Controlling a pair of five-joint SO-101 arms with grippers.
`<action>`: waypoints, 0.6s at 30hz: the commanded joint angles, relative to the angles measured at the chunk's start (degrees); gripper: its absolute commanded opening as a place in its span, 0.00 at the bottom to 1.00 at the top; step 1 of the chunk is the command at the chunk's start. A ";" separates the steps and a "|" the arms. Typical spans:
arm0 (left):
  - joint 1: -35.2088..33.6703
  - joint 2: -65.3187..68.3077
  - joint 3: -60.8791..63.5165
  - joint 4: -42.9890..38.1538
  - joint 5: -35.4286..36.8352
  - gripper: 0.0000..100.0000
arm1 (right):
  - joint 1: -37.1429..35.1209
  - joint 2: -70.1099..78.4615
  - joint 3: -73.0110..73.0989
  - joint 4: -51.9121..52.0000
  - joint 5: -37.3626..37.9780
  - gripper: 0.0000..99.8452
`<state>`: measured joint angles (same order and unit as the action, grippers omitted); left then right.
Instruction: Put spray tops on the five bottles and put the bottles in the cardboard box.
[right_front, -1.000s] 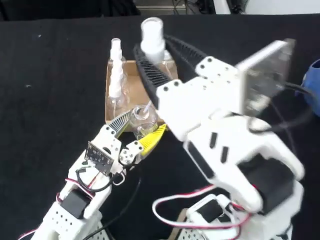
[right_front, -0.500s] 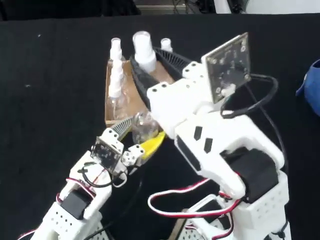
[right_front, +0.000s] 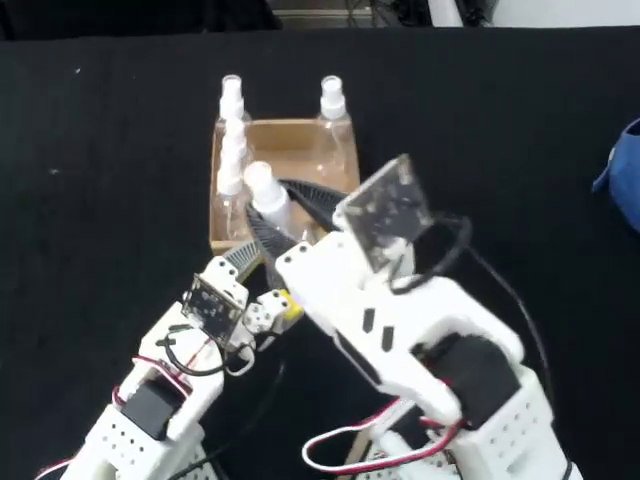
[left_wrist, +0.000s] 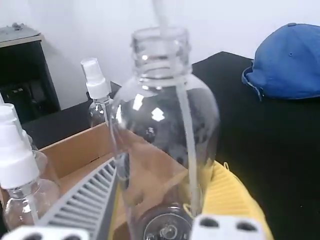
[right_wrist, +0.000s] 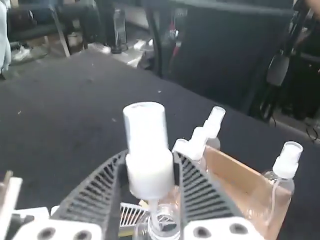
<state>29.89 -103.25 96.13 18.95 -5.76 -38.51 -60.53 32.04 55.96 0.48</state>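
Right end effector (right_wrist: 149, 161) clamps spray top (right_wrist: 145, 129), tube (left_wrist: 184, 120) inside the bottle (left_wrist: 150, 135) below.

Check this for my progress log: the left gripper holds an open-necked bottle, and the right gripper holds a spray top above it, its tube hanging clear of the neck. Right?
Not quite. The left wrist view shows the tube running down through the neck into the bottle. The rest stands: the left gripper holds the open-necked bottle and the right gripper holds the spray top above it.
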 joint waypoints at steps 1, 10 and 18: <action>-0.04 -0.70 1.01 -0.09 0.09 0.03 | -1.41 -0.75 -0.13 -1.85 0.09 0.15; -0.13 -0.70 1.01 -0.09 0.09 0.03 | -1.23 -0.75 -8.66 8.62 0.44 0.16; -0.13 -0.70 1.19 -0.09 0.09 0.03 | -1.05 -0.75 -13.58 24.62 0.70 0.16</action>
<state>29.54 -103.25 96.13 18.95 -5.76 -38.59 -60.70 21.49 76.88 0.48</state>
